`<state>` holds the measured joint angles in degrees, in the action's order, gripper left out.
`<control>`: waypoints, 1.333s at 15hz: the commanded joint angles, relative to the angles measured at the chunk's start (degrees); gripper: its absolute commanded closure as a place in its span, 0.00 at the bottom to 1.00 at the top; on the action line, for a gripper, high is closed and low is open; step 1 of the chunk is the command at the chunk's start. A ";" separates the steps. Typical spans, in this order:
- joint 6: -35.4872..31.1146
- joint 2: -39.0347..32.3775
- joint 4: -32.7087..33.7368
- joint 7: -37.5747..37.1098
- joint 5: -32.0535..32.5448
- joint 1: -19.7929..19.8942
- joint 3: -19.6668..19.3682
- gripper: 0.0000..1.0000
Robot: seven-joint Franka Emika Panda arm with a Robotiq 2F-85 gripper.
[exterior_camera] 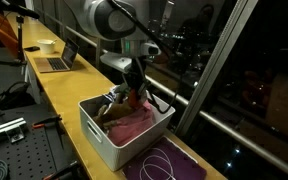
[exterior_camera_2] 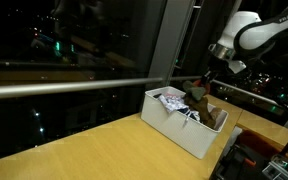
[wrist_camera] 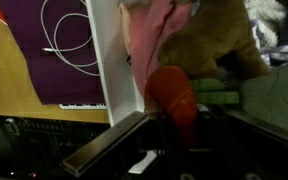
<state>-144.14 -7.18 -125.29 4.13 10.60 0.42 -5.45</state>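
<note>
My gripper (exterior_camera: 134, 88) hangs just over the white bin (exterior_camera: 106, 140), seen in both exterior views. In the wrist view its jaws (wrist_camera: 174, 128) are closed round a red-orange soft object (wrist_camera: 172, 92) that sticks out past the tips. Beyond it lies a brown plush toy (wrist_camera: 209, 40), with pink cloth (wrist_camera: 152, 35) beside it against the bin's white wall (wrist_camera: 109, 50). The red-orange object (exterior_camera: 136, 98) shows under the gripper in an exterior view, above the pink cloth (exterior_camera: 134, 126). From the other side the gripper (exterior_camera_2: 206, 84) sits over the brown toy (exterior_camera_2: 197, 100) in the bin (exterior_camera_2: 174, 125).
A purple mat (exterior_camera: 172, 162) with a white cable (wrist_camera: 69, 35) lies beside the bin on the long wooden counter (exterior_camera: 64, 95). A laptop (exterior_camera: 56, 62) and a cup (exterior_camera: 47, 46) stand farther along. Dark window glass and a railing (exterior_camera_2: 64, 88) run along the counter.
</note>
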 commanded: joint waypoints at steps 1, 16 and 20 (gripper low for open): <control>-10.82 8.20 -14.94 5.45 -3.97 1.80 1.33 0.95; -21.80 11.99 -27.90 7.58 -6.31 -0.32 3.40 0.13; -19.71 18.42 -30.95 6.72 -4.36 0.75 2.99 0.00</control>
<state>-166.88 4.30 -153.08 11.51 4.88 0.18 -2.39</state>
